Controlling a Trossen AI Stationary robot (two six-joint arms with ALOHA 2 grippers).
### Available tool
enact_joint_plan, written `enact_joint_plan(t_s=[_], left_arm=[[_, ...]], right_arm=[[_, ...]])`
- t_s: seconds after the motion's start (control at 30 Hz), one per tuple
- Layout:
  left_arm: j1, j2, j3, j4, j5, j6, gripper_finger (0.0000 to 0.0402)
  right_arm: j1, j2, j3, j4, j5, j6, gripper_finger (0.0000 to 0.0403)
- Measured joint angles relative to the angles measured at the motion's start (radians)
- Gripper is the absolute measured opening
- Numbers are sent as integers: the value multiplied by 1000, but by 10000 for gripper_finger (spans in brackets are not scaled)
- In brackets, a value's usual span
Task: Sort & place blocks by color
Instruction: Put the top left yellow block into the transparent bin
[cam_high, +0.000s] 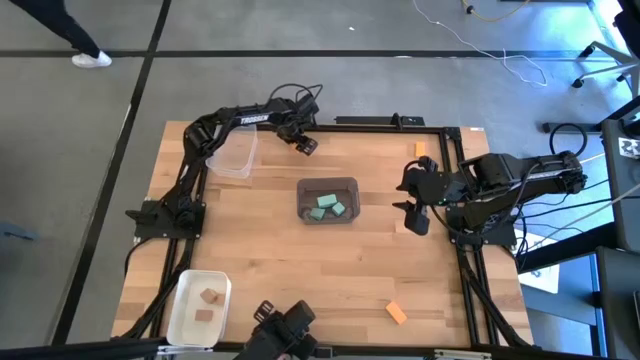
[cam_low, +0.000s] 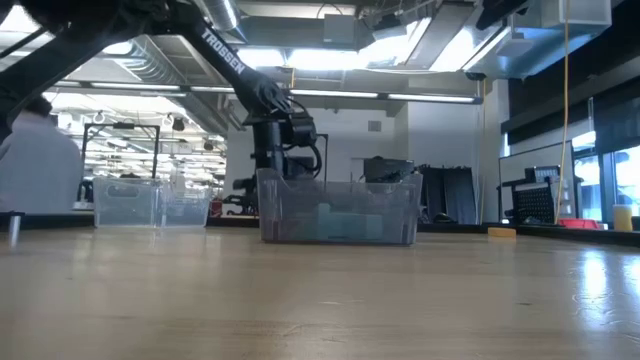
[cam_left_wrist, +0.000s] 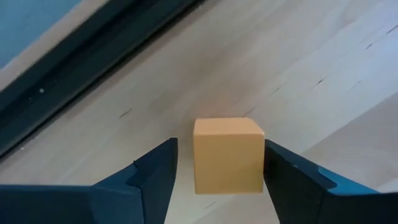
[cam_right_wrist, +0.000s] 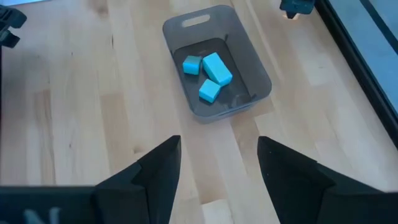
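Note:
My left gripper is open, low over the far side of the table. An orange block lies flat on the wood between its two fingers; in the high view the gripper hides it. My right gripper is open and empty at the table's right, raised, facing the grey bin. The grey bin holds three teal blocks. A second orange block lies near the front right, and a third at the far right. Two tan blocks lie in the white bin. My left gripper's fingers stand on either side of the orange block, coming from above. One finger stands right against the block's side; I cannot tell whether it touches. The other finger is apart from the block, which rests on the table.
A clear bin stands at the far left, close to my left arm. A black frame rail runs along the far edge just behind my left gripper. Bare wood lies between the grey bin and the front edge.

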Motion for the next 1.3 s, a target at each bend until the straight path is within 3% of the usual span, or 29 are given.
enact_joint_plan(t_s=[0.27,0.5,0.67,1.07,1.3], left_arm=[[-1,7,0,0,3,57,122],[-7,-12,0,-38,31,96,122],[-17,-91,0,-96,15,96,122],[-63,-396,0,-368,-205,-84,122],[-8,-441,0,-488,-236,-163,122]], right_arm=[[0,0,0,0,0,-18,212],[0,0,0,0,64,-20,212],[0,0,0,0,135,-20,212],[0,0,0,-3,155,-18,212],[0,0,0,-3,156,-17,212]])
